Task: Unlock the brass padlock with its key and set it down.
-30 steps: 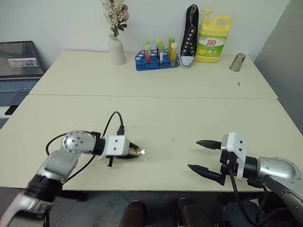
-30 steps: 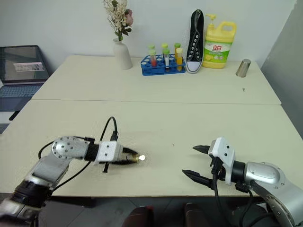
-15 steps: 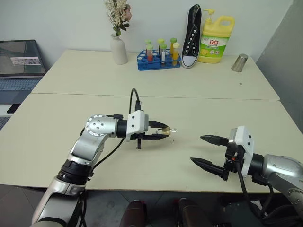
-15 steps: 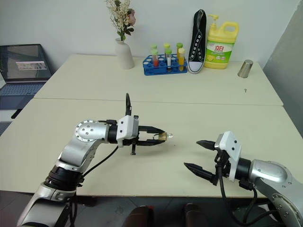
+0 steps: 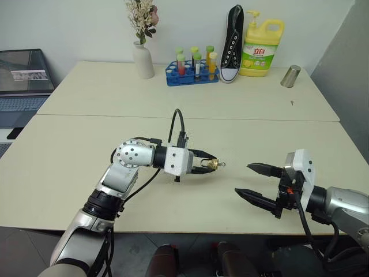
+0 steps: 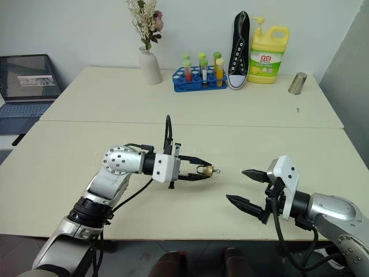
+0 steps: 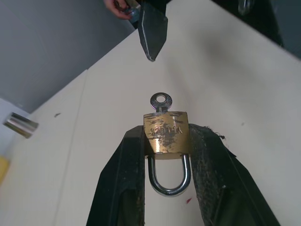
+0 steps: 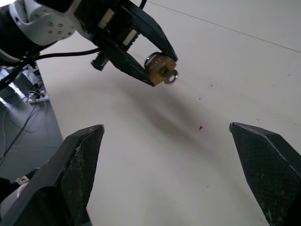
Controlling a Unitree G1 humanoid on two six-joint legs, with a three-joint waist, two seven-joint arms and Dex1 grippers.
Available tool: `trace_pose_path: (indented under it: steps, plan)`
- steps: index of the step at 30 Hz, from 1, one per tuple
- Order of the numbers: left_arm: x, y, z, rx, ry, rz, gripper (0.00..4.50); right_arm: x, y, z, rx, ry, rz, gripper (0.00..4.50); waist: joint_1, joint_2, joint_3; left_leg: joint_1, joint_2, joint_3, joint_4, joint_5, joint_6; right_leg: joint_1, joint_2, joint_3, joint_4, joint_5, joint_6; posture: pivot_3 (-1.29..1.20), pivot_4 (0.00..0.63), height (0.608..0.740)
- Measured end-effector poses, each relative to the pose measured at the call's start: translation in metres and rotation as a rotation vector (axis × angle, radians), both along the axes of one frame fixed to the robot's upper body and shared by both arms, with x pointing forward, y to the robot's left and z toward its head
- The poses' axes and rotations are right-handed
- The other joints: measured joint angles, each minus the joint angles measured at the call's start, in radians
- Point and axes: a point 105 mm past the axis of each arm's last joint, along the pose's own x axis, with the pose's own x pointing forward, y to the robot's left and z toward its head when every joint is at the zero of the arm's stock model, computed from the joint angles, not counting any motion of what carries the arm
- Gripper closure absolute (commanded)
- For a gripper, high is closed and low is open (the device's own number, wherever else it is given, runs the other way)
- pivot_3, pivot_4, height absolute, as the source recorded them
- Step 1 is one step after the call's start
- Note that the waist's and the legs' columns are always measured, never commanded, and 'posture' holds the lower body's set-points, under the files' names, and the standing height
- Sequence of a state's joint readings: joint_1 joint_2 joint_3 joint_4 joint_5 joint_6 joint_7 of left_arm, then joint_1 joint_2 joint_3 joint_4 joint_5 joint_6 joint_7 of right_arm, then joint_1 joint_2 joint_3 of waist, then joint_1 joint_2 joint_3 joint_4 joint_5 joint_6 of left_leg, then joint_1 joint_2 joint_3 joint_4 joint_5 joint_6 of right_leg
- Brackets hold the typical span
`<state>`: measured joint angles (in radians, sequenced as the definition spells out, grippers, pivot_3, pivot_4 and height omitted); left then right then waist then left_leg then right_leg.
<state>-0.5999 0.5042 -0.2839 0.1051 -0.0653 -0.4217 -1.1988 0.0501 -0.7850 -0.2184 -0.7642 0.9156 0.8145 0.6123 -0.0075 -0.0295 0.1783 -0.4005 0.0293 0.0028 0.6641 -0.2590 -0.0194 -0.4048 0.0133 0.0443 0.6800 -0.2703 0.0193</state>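
My left gripper (image 5: 207, 164) is shut on the brass padlock (image 7: 167, 134), holding its golden body between the two black fingers a little above the table (image 5: 173, 133). The silvery shackle (image 7: 169, 181) points back toward the wrist. The key (image 7: 161, 101) sticks out of the padlock's far end, toward my right gripper (image 5: 243, 179). That gripper hangs wide open a short way to the right, apart from the key, with nothing between its fingers. In the right wrist view the padlock (image 8: 160, 68) and key ring (image 8: 170, 76) lie ahead, between and beyond the spread fingers.
Along the table's far edge stand a white vase with flowers (image 5: 143, 62), a blue test-tube rack (image 5: 193, 72), a black shoe (image 5: 232, 34), a yellow detergent bottle (image 5: 262, 49) and a metal cup (image 5: 289, 76). A laptop (image 5: 23, 81) sits at far left.
My left gripper has lifted the padlock off the table and carried it right, toward the right gripper, rolling as it went. The right gripper has stayed open and nearly still.
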Motion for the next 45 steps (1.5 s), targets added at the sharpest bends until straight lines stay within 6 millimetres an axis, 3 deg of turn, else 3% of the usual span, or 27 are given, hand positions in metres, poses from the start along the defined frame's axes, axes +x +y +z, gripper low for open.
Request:
trace_pose_path:
  steps: [7, 14, 17, 32, 36, 45]
  plan:
    - [-0.002, -0.001, 0.001, -0.011, -0.269, -0.059, 3.54, 0.005, 0.001, 0.005, 0.014, -0.009, 0.001, 0.0, 0.0, 0.0, 0.0, 0.0, 0.0, 0.0, 0.0, 0.0, 0.0, 0.0, 0.0, 0.0, 0.0, 0.0, 0.0, 0.0, 0.15, 0.74]
    - [-0.002, -0.001, 0.004, -0.053, -0.436, -0.081, 3.54, 0.023, 0.008, 0.013, 0.109, 0.003, 0.016, 0.0, -0.002, 0.0, 0.0, 0.0, 0.0, 0.001, 0.0, 0.0, 0.0, 0.0, 0.0, 0.0, 0.0, 0.0, 0.0, 0.0, 0.15, 0.74]
    - [-0.004, -0.002, 0.008, -0.084, -0.482, -0.086, 3.54, 0.033, 0.011, 0.018, 0.146, 0.017, 0.026, 0.0, -0.001, 0.0, 0.0, 0.0, 0.0, 0.0, 0.0, 0.0, 0.0, 0.0, -0.001, 0.0, 0.0, 0.0, 0.0, 0.0, 0.15, 0.74]
    - [0.001, 0.007, 0.016, -0.094, -0.538, -0.043, 3.54, 0.042, 0.033, 0.016, 0.186, 0.108, 0.138, 0.0, -0.001, 0.0, 0.0, 0.0, 0.001, 0.0, 0.0, 0.0, 0.0, 0.0, -0.001, -0.001, 0.0, 0.002, -0.002, 0.0, 0.15, 0.74]
    - [0.001, 0.006, 0.016, -0.094, -0.543, -0.043, 3.54, 0.043, 0.035, 0.017, 0.199, 0.118, 0.143, 0.93, -0.001, 0.0, 0.0, 0.0, 0.001, 0.0, 0.0, 0.0, 0.0, 0.0, -0.001, -0.001, 0.0, 0.002, -0.002, 0.0, 0.15, 0.74]
    - [-0.001, 0.003, 0.013, -0.096, -0.539, -0.053, 3.54, 0.045, 0.036, 0.016, 0.216, 0.156, 0.137, 4.11, -0.001, 0.0, 0.0, 0.0, 0.001, 0.0, 0.0, 0.0, 0.0, 0.0, -0.001, -0.001, 0.0, 0.003, -0.004, 0.0, 0.15, 0.74]
